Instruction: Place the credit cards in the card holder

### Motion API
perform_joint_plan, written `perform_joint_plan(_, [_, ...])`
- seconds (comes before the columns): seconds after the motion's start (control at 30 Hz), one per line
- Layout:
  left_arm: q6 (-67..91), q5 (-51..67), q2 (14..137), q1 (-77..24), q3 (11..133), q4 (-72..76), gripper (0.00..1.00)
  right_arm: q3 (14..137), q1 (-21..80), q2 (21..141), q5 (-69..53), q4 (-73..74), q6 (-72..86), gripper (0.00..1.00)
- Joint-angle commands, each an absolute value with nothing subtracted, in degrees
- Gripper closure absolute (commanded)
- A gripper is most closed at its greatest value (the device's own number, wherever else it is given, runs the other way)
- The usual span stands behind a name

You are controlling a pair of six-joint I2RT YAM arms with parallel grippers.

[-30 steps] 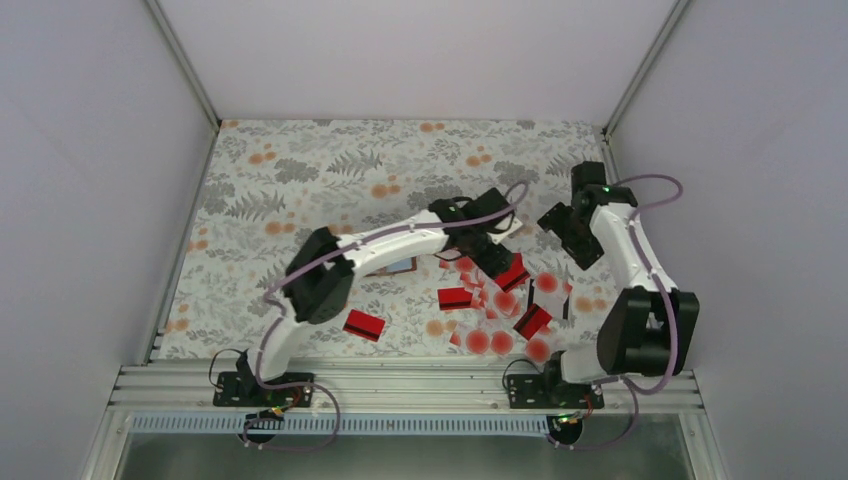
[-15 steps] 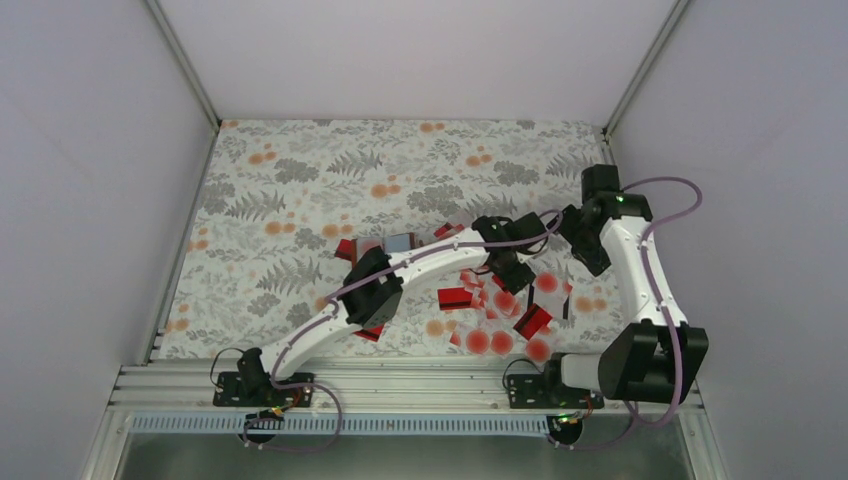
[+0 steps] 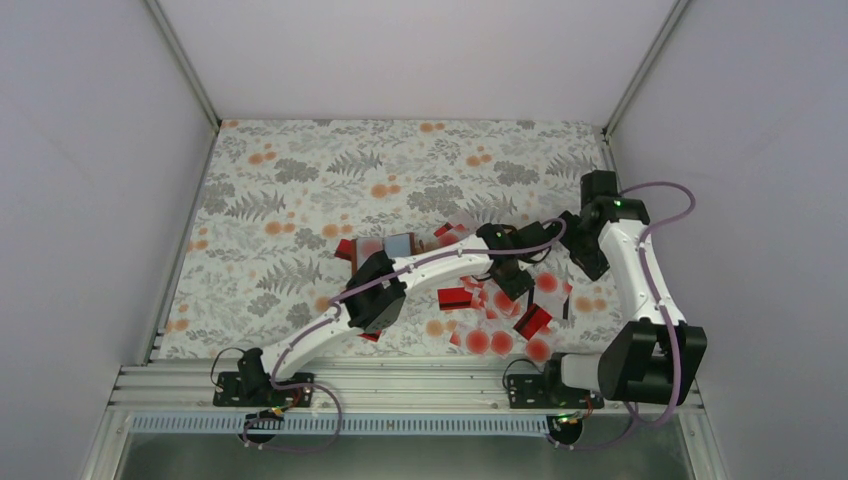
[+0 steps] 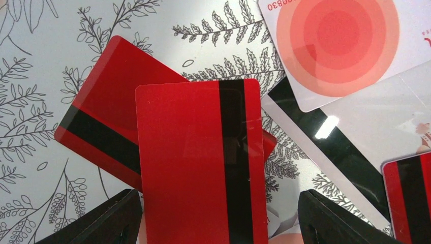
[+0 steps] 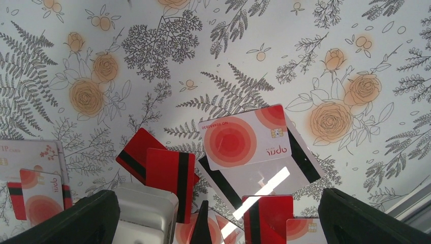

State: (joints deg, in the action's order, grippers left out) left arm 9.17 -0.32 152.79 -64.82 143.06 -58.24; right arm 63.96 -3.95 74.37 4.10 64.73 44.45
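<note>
The credit cards (image 3: 500, 305) lie in a loose pile at the right front of the floral cloth, some red with a black stripe, others whitish with a red dot. My left gripper (image 3: 512, 278) is down over the pile and open. In the left wrist view its fingers stand wide apart (image 4: 217, 195) on either side of a red striped card (image 4: 198, 162), and neither finger visibly touches it. My right gripper (image 3: 583, 252) is open above the pile's far right (image 5: 217, 195). The card holder (image 3: 401, 245) lies open to the left, its grey-blue inside up, with a red card (image 3: 345, 248) beside it.
White walls close in the cloth (image 3: 300, 180) on three sides. An aluminium rail (image 3: 400, 385) runs along the near edge. My left arm (image 3: 430, 265) stretches diagonally across the middle. A whitish dotted card (image 5: 244, 140) overlaps a clear card.
My left arm has come lower, and its gripper is down on the pile. My right gripper has barely moved.
</note>
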Motion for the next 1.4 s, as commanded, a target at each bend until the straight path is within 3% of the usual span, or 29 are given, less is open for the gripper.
perform_joint_plan(0.0, [9.2,-1.7,156.0,-65.4,143.2,-59.2,0.22,62.8,-4.1,73.7,3.4,63.7,43.4,0.01])
perform_joint_plan(0.27, [8.5,-4.4,157.1,-65.3,142.3,-59.0,0.29,62.1,-4.2,73.6,2.3,63.1,42.7,0.01])
perform_joint_plan(0.67, [8.9,-4.8,155.3,-65.4,139.6,-55.8,0.50,61.9,-4.2,73.7,1.8,62.7,42.6,0.01])
perform_joint_plan(1.37, [11.9,1.5,139.5,-62.6,139.6,-53.6,0.51,70.6,-5.4,68.6,0.0,61.8,41.6,0.01])
